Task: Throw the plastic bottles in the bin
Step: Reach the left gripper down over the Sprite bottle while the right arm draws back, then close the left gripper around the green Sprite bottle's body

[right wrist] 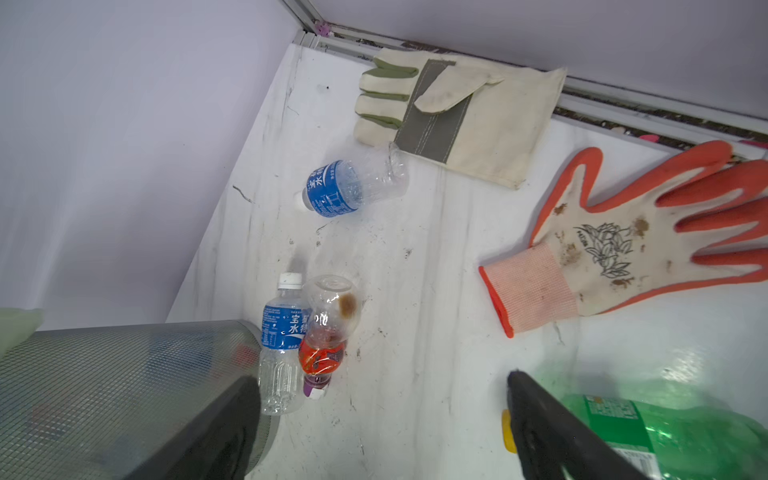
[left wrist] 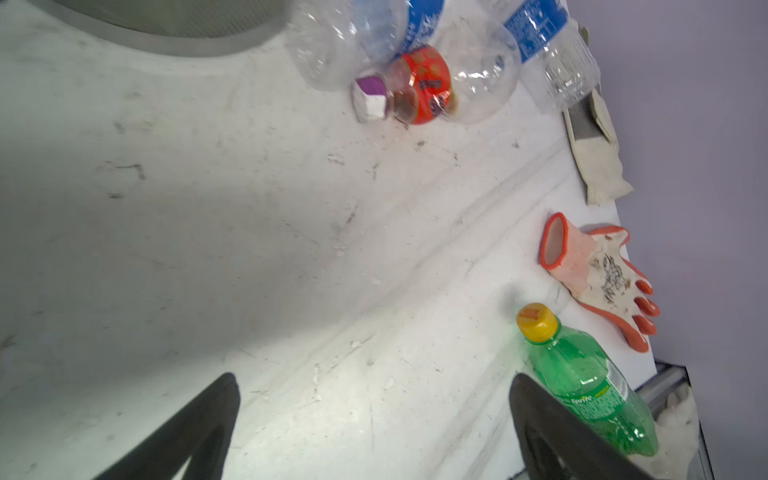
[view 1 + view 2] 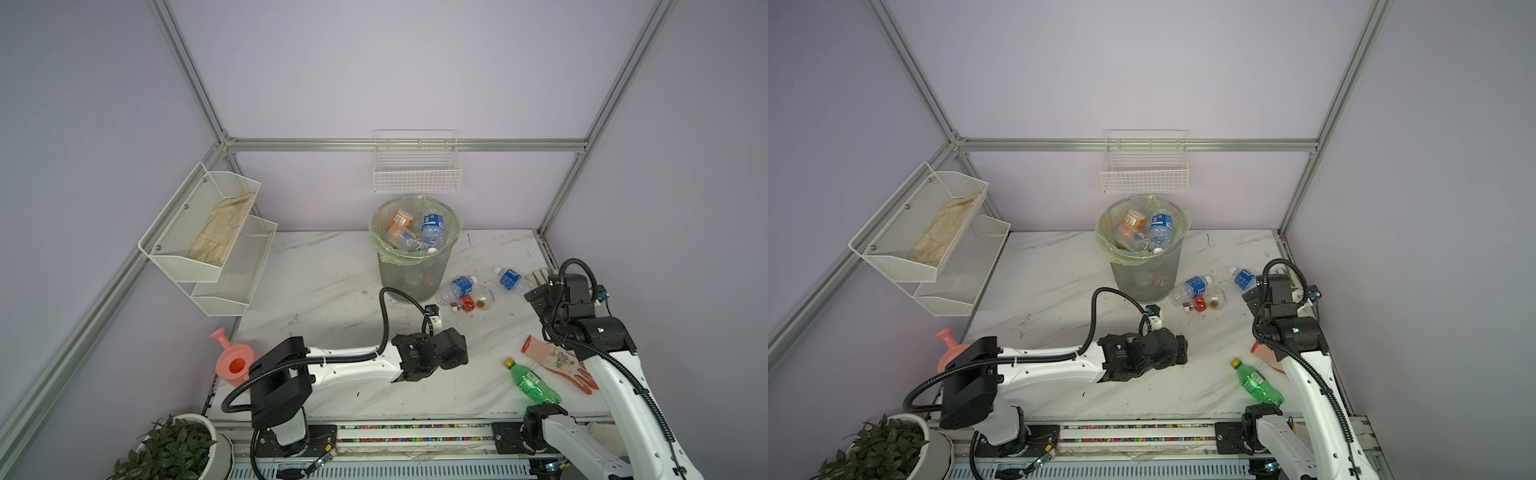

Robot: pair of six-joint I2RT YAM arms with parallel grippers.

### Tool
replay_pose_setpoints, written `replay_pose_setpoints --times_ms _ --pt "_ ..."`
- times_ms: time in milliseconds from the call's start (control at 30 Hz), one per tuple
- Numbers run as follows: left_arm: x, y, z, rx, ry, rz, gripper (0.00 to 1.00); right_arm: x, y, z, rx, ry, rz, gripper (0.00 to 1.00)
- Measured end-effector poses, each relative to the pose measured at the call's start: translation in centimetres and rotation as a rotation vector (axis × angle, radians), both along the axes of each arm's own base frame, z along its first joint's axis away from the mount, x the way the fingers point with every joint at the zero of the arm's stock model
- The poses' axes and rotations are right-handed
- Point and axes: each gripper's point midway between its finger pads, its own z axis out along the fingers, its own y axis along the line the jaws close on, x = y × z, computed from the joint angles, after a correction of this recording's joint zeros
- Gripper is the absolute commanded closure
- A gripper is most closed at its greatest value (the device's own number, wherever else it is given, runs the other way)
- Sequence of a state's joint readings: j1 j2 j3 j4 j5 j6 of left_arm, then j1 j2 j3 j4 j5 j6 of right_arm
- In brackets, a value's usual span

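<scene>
Left fingers (image 2: 216,401) and right fingers (image 1: 218,434) gape empty; several plastic bottles (image 3: 432,228) fill the bin (image 3: 415,272), four loose bottles (image 3: 534,383) litter the counter's (image 3: 332,282) right half.

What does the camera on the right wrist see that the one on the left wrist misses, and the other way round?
Only the right wrist view: white caps on the bin-side blue bottle and the glove-side blue bottle, and the pale green bag lining the bin. Only the left wrist view: the green bottle almost whole, its Sprite label readable. Both: all three bottles, the red-label bottle, the white glove, the orange glove and part of the bin.
</scene>
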State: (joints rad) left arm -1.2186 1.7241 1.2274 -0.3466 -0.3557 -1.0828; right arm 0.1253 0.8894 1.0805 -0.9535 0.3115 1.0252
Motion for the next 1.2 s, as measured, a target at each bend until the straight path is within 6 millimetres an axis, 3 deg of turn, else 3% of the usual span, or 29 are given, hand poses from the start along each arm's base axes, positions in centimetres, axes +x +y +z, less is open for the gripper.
replay_pose_setpoints --times_ms 100,233,367,467,667,900,1200 --pt "-0.1 -3.3 0.4 -0.029 0.022 -0.074 0.00 -1.0 -0.8 3.2 -0.041 -0.031 -0.013 0.05" --pt "-0.7 -7.3 0.5 -0.051 0.049 -0.148 0.00 -2.5 -1.7 9.1 -0.079 -0.154 -0.024 0.03" --pt "-2.3 -12.6 -0.5 -0.074 0.090 -0.225 0.00 -4.3 -2.0 11.8 -0.084 -0.226 -0.020 0.03" --pt "-3.8 -14.7 -2.5 -0.067 0.145 -0.268 0.00 -4.7 -1.8 12.0 -0.078 -0.222 -0.010 0.03" --pt "-5.3 -16.1 -6.9 -0.018 0.252 -0.283 0.00 -5.0 -1.4 11.7 -0.063 -0.201 0.011 0.03" --pt "-5.3 -18.4 -6.4 -0.065 0.295 -0.271 0.00 -5.5 -1.2 11.8 -0.048 -0.208 0.027 0.03" --pt "-5.4 -19.2 -5.4 -0.094 0.300 -0.266 0.00 -5.7 -1.1 10.7 -0.053 -0.186 0.041 0.03"
